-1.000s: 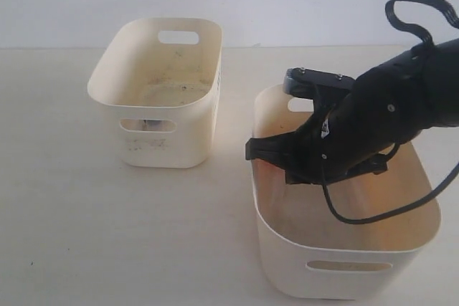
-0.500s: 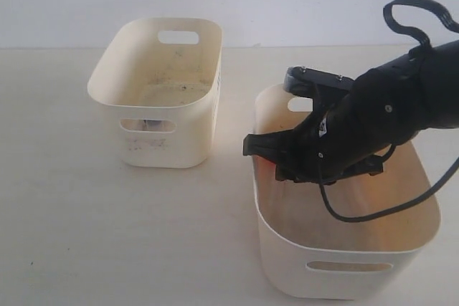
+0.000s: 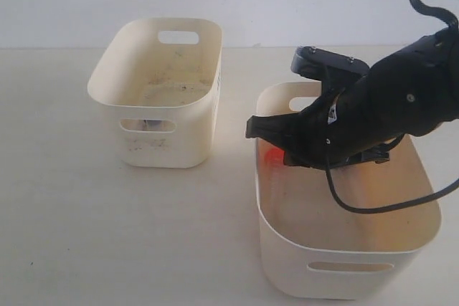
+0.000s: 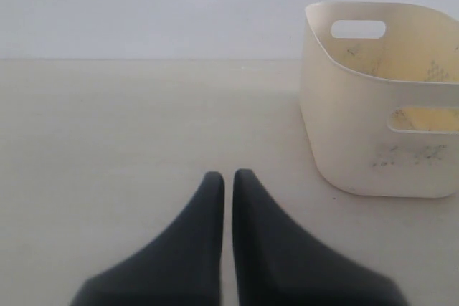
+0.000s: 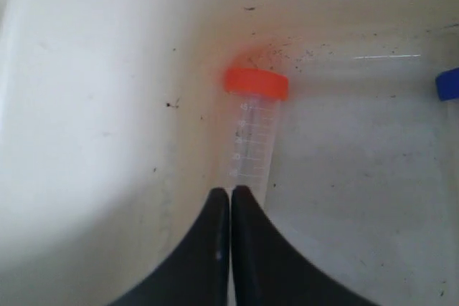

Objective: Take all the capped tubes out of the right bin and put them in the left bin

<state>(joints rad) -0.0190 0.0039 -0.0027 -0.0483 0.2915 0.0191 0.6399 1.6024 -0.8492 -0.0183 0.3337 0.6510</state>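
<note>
Orange-capped tube (image 5: 254, 141) in right bin (image 3: 287, 266) by desk's (image 3: 72, 234) near-right corner, base hidden under right gripper (image 5: 230, 195), jaws pressed together; left gripper (image 4: 228, 180) jaws same.

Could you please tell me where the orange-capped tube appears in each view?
Exterior view: orange-capped tube, only its cap glimpsed under the right arm's fingers, by the big bin's left wall.
Left wrist view: not in it.
Right wrist view: lying just beyond the fingers.
Shared landmark: the big bin's wall.
</note>
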